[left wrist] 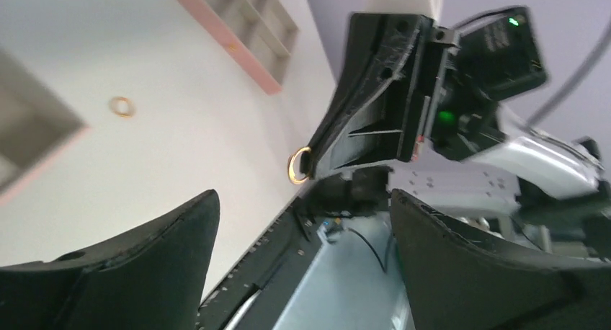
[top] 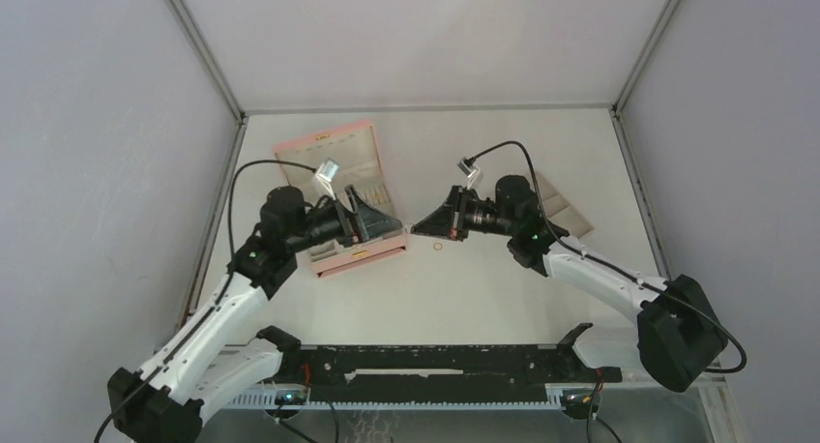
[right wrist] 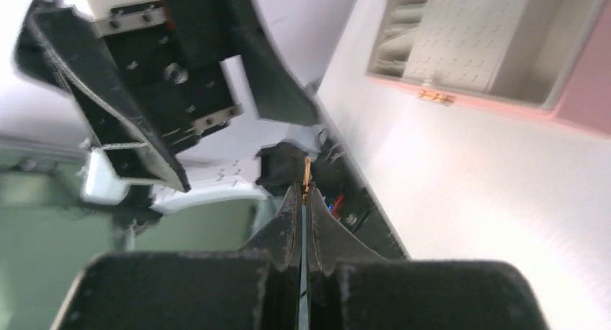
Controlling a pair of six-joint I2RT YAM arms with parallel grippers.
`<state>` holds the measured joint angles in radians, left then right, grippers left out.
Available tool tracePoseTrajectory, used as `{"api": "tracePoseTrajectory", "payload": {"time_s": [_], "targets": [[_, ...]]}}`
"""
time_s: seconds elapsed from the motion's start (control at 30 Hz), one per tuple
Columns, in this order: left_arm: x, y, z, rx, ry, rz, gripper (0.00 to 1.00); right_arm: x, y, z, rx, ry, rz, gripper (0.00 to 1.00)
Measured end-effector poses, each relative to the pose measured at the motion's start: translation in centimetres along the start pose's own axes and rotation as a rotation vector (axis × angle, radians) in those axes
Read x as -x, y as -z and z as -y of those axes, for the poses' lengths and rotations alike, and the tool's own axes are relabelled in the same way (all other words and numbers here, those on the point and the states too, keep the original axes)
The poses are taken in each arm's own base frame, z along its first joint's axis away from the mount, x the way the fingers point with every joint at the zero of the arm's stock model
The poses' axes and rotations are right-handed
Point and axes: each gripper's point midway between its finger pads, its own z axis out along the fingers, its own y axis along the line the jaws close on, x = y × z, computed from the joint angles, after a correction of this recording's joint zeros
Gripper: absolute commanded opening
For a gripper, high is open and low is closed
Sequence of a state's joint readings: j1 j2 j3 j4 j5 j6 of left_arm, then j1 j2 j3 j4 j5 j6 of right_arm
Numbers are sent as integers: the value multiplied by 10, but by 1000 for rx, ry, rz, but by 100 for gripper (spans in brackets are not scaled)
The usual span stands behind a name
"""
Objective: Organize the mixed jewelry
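Observation:
My right gripper [top: 417, 228] is shut on a small orange-copper ring and holds it above the table. The ring shows edge-on at the fingertips in the right wrist view [right wrist: 307, 173] and as a loop at the gripper's tip in the left wrist view [left wrist: 299, 165]. A second ring [top: 440, 245] lies on the white table just below and right of that gripper; it also shows in the left wrist view [left wrist: 122, 106]. My left gripper [top: 390, 221] is open and empty, facing the right gripper from beside the pink box [top: 334, 162]. Its jaws stand wide apart [left wrist: 304, 200].
The open pink box with beige compartments lies at the back left, and shows in the right wrist view [right wrist: 475, 63]. A beige compartmented tray [top: 566, 209] lies behind the right arm, also in the left wrist view [left wrist: 248, 27]. Black rail [top: 435, 366] along the near edge.

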<state>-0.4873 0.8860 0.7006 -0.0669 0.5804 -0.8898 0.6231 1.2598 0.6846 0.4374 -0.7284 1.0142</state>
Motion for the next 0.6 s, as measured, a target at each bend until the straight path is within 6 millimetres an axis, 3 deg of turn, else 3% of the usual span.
{"api": "tracePoseTrajectory", "payload": {"time_s": [0.13, 0.23, 0.3, 0.5, 0.6], "targets": [[31, 33, -13, 164, -44, 128, 91, 21, -18, -3, -215, 98, 55, 0], [61, 76, -31, 376, -53, 296, 92, 36, -36, -14, -349, 185, 69, 0], [75, 111, -40, 531, -51, 422, 91, 45, -52, -10, -448, 230, 66, 0], [75, 191, -53, 791, -39, 666, 92, 50, -100, 57, -772, 320, -30, 0], [70, 217, -55, 858, -40, 745, 91, 50, -123, 86, -874, 370, -82, 0]]}}
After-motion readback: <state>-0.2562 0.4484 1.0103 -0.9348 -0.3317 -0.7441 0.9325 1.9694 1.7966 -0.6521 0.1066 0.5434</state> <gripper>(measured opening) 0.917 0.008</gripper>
